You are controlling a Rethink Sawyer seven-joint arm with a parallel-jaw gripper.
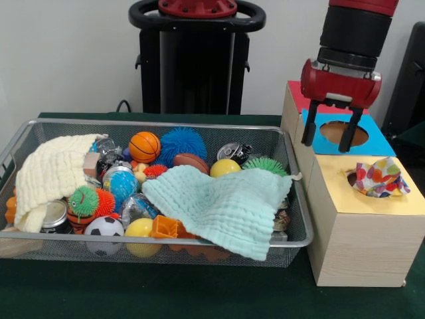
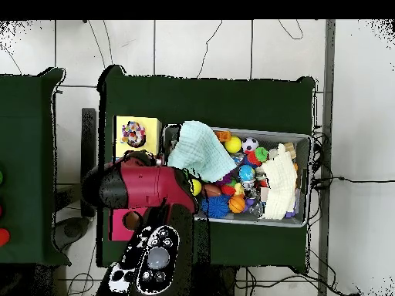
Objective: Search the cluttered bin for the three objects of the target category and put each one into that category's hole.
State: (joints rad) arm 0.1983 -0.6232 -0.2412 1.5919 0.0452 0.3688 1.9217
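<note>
Gripper (image 1: 331,138) hangs over the blue hole (image 1: 343,133), fingers apart and empty, positioned as for a drop. A spotted cloth (image 1: 378,178) plugs the yellow hole. The target category is unclear; remaining candidates lie in the bin (image 1: 153,123).

**Count of things in view**

One wire mesh bin (image 1: 20,136). Two folded cloths: one mint-green muslin cloth (image 1: 226,203), one cream knitted cloth (image 1: 50,173). Three wooden boxes (image 1: 362,239) with coloured panels. One polka-dot fabric scrap (image 1: 378,179).
</note>
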